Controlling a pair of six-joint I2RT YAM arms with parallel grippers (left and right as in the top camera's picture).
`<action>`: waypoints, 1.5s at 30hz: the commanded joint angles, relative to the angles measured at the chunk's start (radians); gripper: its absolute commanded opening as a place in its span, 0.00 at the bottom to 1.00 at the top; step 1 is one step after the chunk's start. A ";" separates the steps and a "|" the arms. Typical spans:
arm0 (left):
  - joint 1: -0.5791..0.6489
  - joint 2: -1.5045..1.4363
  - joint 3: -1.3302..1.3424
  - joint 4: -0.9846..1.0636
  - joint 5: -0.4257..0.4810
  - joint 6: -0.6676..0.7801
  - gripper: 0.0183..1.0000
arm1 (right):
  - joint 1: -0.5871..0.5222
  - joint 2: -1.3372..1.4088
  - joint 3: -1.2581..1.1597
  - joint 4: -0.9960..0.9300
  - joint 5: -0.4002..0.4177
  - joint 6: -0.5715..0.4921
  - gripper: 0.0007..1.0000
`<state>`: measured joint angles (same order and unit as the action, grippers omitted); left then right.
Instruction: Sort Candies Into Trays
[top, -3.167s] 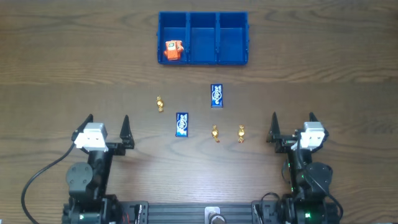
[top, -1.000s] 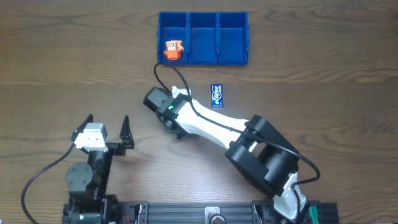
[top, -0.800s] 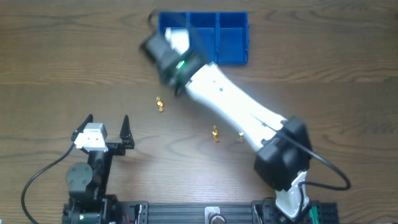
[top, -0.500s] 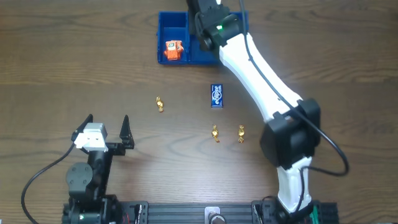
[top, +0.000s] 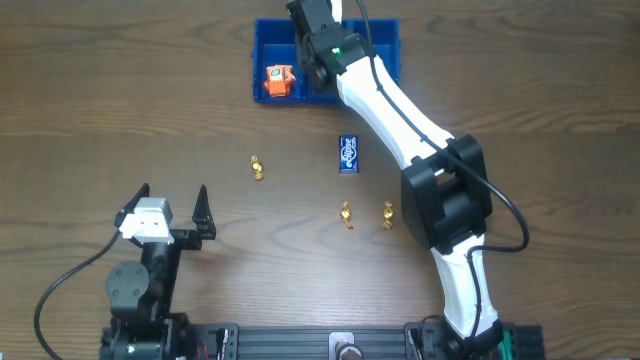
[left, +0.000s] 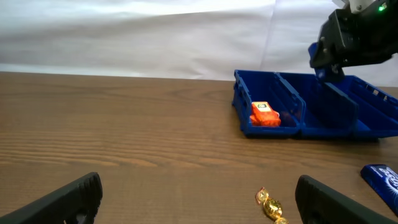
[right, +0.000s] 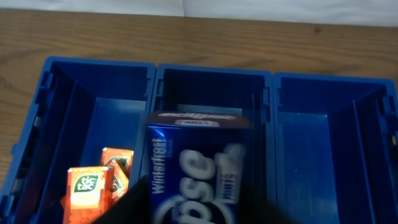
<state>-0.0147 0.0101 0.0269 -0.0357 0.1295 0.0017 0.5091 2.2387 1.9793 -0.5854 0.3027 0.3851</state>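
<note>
1. Right gripper (top: 312, 38) hangs over the blue tray (right: 273, 93) at 12 o'clock, jaws closed on a blue mint pack (right: 202, 168) above its middle compartment
2. Left gripper (top: 173, 200) rests at 7 o'clock, jaws spread wide, empty
3. Orange candy box (top: 279, 82) lies in the tray's 9 o'clock compartment

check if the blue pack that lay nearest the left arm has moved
Yes. It left the table and went up the top view to the blue tray; the right tool holds the pack over the middle compartment.
</note>
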 joint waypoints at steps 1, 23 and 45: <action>0.005 -0.005 -0.022 -0.028 0.021 0.014 1.00 | -0.007 0.007 0.003 0.002 -0.002 0.007 0.89; 0.005 -0.005 -0.022 -0.028 0.021 0.014 1.00 | 0.066 -0.327 -0.808 0.026 -0.173 0.242 0.94; 0.005 -0.005 -0.022 -0.028 0.021 0.014 1.00 | 0.083 -0.354 -0.244 -0.293 0.018 0.109 0.21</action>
<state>-0.0147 0.0109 0.0265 -0.0364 0.1299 0.0044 0.6136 1.8572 1.5501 -0.8352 0.2302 0.5724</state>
